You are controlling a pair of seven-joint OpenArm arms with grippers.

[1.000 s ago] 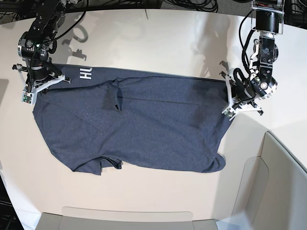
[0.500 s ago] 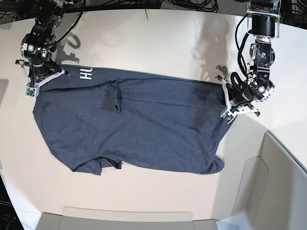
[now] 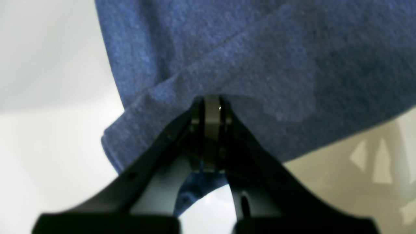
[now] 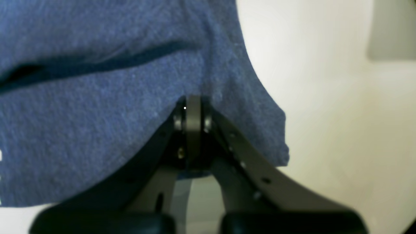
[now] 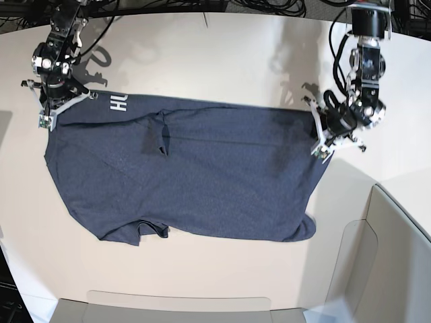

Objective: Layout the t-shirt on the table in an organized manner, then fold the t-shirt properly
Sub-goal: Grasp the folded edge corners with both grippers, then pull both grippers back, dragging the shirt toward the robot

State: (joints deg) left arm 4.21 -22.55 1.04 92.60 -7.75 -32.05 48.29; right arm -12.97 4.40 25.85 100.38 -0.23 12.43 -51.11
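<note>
The dark navy t-shirt [image 5: 202, 175] lies spread across the off-white table [image 5: 202, 54], white lettering [image 5: 120, 103] showing near its far left corner and a small fold near the middle. At the right edge of the base view, my left gripper [image 5: 318, 134] is shut on the shirt's edge. The left wrist view shows its closed jaws [image 3: 212, 104] pinching blue t-shirt cloth [image 3: 260, 48]. My right gripper [image 5: 48, 116] is shut on the shirt's far left corner. The right wrist view has that gripper [image 4: 193, 104] clamped on t-shirt fabric [image 4: 97, 113].
Grey translucent bin walls stand at the right [image 5: 397, 256] and along the near edge [image 5: 182, 306]. Cables [image 5: 269, 7] hang beyond the table's far edge. Bare tabletop lies beyond the shirt's far edge.
Both grippers have moved toward the far side of the table, still clamped on the shirt. The shirt's held corners have shifted that way with them.
</note>
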